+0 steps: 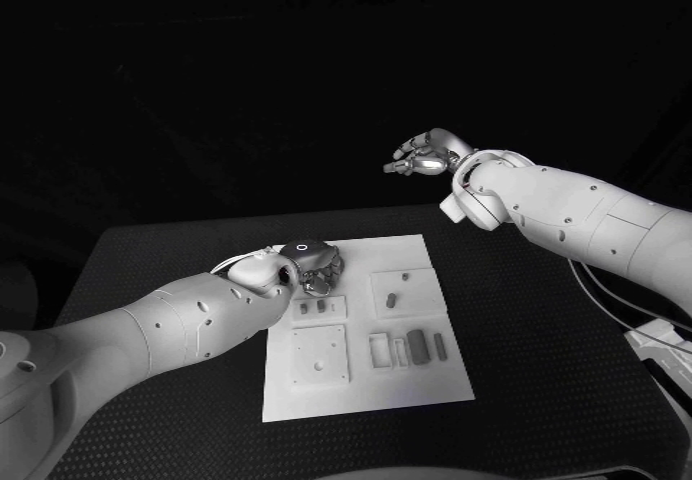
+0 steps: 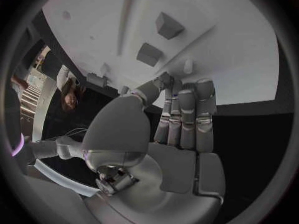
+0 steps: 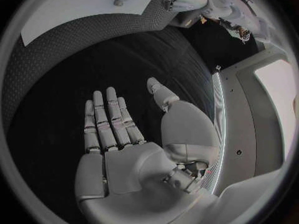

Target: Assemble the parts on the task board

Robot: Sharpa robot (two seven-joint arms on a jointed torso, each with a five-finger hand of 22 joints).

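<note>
The white task board (image 1: 378, 388) lies in the middle of the black table. My left hand (image 1: 306, 264) is down at its far left corner, fingers closed on a small part (image 1: 320, 288). In the left wrist view the left hand (image 2: 182, 115) has bent fingers with the thumb tip close to the fingertips; what is pinched there is hidden. Two dark block parts (image 2: 168, 25) (image 2: 148, 54) stand on the board beyond the fingertips. My right hand (image 1: 427, 155) is raised beyond the board's far right; its palm (image 3: 124, 134) is flat, fingers apart, holding nothing.
More parts sit on the board: a block (image 1: 391, 297), a square plate (image 1: 319, 352), two dark bars (image 1: 418, 345) (image 1: 438, 346) and a pale frame (image 1: 379, 350). Black table (image 1: 548, 330) surrounds the board on all sides.
</note>
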